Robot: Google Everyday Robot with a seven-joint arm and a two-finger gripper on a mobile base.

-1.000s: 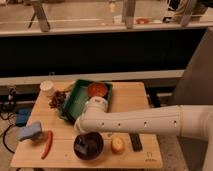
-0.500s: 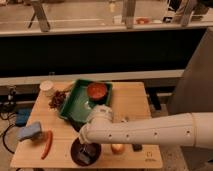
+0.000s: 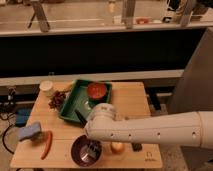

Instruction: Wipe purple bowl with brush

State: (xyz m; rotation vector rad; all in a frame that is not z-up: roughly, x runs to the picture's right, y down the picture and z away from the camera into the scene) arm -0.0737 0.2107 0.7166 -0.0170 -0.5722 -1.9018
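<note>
The surface (image 3: 135,100) is seen to be pale wood with a matt top. The purple bowl (image 3: 78,151) is shiny and smooth inside. The brush (image 3: 93,148), dark and dull, is found down inside that bowl. The arm (image 3: 150,131) is covered in a smooth white shell, like plastic. The green tray (image 3: 70,105) looks like smooth plastic.

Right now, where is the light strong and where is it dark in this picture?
Camera view: warm light falls on the table, a dark band lies behind it; camera view: a pale glint shows inside the purple bowl, where the brush reaches down.
</note>
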